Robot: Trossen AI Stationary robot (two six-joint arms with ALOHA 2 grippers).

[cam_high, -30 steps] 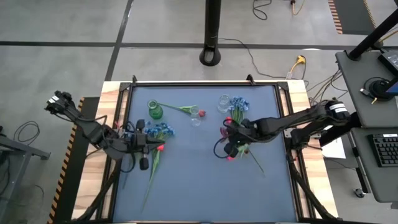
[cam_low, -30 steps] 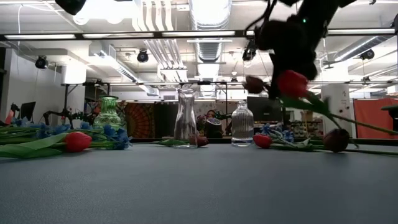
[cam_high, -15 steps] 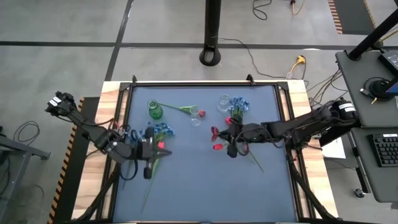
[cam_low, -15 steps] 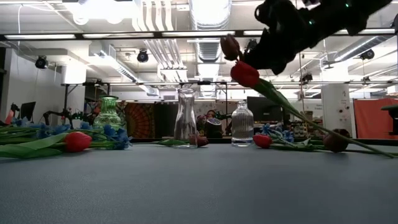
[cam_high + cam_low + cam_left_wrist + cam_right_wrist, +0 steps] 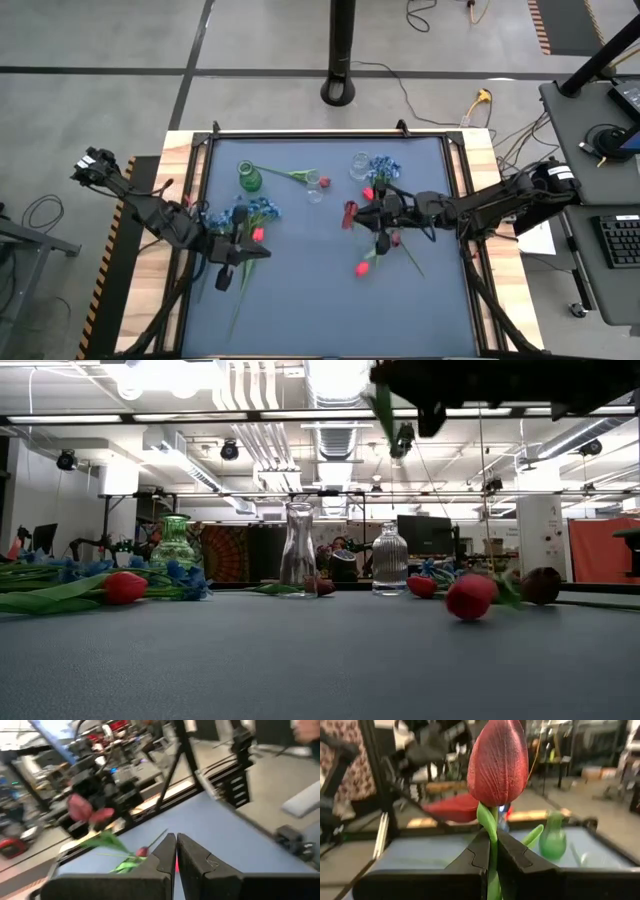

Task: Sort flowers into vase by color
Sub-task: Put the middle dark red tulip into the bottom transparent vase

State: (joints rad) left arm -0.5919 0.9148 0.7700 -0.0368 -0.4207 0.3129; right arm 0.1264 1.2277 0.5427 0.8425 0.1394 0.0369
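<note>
My right gripper point(image 5: 358, 213) hangs over the table's middle, shut on a red tulip point(image 5: 349, 213), whose bud fills the right wrist view point(image 5: 498, 760). A second red tulip point(image 5: 362, 268) lies on the mat on its side, also seen in the low view point(image 5: 470, 596). My left gripper point(image 5: 255, 252) is shut on nothing, beside a red tulip point(image 5: 258, 234) and blue flowers point(image 5: 257, 209) lying at left. More blue flowers point(image 5: 381, 168) lie at the far right. A green vase point(image 5: 248, 179) and two clear vases point(image 5: 315, 186) point(image 5: 359, 165) stand at the far side. My right gripper pinches the tulip's green stem just below the bud point(image 5: 491, 839) between its two fingers. The fingers come level, pointing toward the table's left. The tulip is lifted clear, and its bud stands past the fingertips.
A tulip point(image 5: 300, 176) lies between the green vase and the middle clear vase. The mat's raised frame point(image 5: 205, 150) runs around it. Open mat spreads along the near side point(image 5: 330, 320). A black post point(image 5: 340, 90) stands beyond the far edge.
My right gripper has risen and swung toward the table's left, carrying two tulips; one has slipped out and fallen onto the mat nearer the near edge, while the other stays in the fingers. My left gripper has turned to point toward the table's right.
</note>
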